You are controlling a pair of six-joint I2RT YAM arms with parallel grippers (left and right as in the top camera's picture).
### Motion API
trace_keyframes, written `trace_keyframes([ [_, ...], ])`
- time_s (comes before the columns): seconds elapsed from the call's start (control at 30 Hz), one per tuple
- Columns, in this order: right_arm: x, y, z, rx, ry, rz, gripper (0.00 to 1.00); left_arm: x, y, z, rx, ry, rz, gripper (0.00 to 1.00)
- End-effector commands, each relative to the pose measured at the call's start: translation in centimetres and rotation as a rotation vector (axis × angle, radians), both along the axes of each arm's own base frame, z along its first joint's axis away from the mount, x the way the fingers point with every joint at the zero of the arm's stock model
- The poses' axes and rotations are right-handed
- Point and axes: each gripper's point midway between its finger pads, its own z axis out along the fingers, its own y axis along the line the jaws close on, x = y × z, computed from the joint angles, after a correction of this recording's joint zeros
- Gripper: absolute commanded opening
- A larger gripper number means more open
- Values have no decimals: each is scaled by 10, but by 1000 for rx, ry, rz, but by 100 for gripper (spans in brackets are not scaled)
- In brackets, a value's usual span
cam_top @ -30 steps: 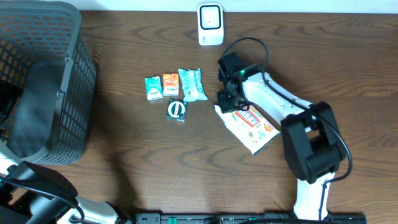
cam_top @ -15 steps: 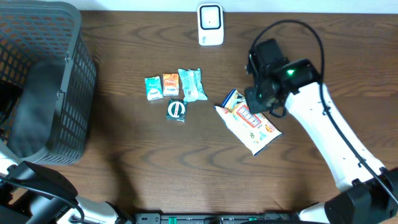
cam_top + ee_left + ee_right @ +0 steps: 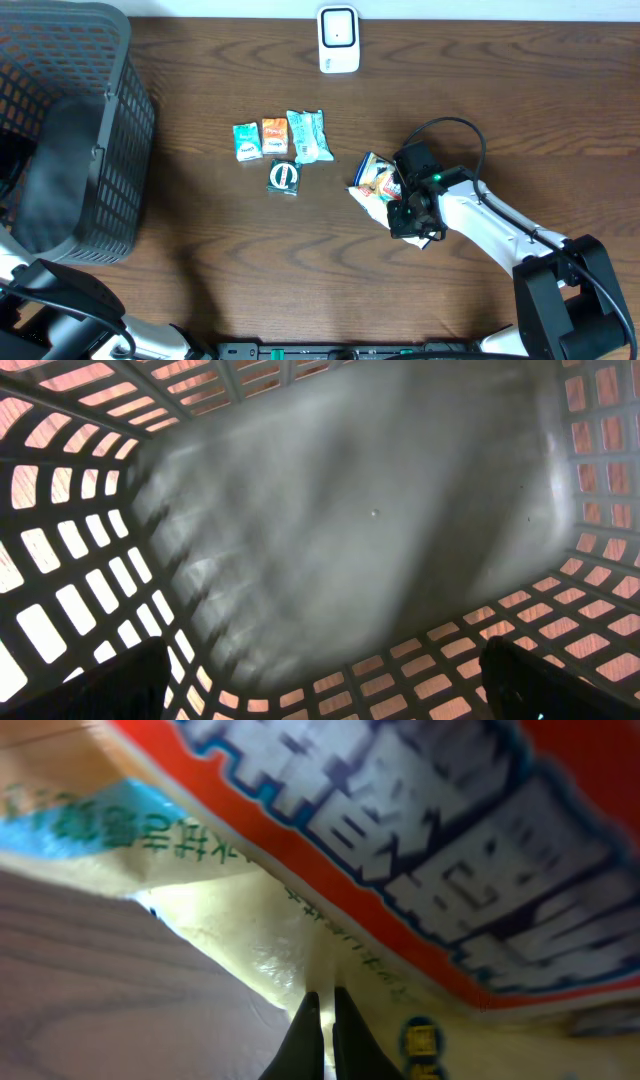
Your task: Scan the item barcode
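The right arm [image 3: 490, 225], well to the right of the basket [image 3: 110, 150], had smooth white links between chunky black joint housings. A thin black cable [image 3: 445, 122] looped over its wrist, where a small green light [image 3: 437, 180] glowed. The right gripper [image 3: 322, 1030] ended in thin, dark, pointed fingertips. Just below the basket, the left arm [image 3: 75, 288] showed similar black housings and white shell.

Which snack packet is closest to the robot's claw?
The big snack bag, right at the right gripper; the four small packets lie farther off.

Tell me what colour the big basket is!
Dark grey. The plastic lattice basket shows best in the overhead view.
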Motion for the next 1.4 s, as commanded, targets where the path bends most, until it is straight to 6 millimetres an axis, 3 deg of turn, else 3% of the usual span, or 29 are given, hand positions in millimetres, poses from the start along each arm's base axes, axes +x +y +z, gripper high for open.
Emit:
trace_keyframes([
  [0.0,6,10,11,35,-8,-20,1,-2,0,-3,-8,11,8,98],
  [0.17,49,27,53,71,-136,43,1,-2,0,-3,-8,11,8,98],
  [0.27,84,17,83,-18,-270,29,1,-2,0,-3,-8,11,8,98],
  [0.4,95,7,93,-79,-321,11,2,-2,0,-3,-8,11,8,98],
  [0.57,85,3,70,-102,-260,10,1,-2,0,-3,-8,10,8,98],
  [0.8,41,19,-6,-1,-10,8,1,-2,0,-3,-8,10,8,98],
  [0.9,40,20,-24,-12,21,7,1,-2,0,-3,-8,10,8,98],
  [1.0,50,23,-24,3,-14,5,1,-2,0,-3,-8,10,8,98],
  [1.13,95,46,-4,98,-171,-34,2,-2,0,-3,-8,11,8,98],
  [1.3,166,82,40,301,-466,-108,5,-2,0,-3,-8,11,8,97],
  [1.37,183,86,57,332,-531,-112,6,-2,0,-3,-8,11,8,98],
])
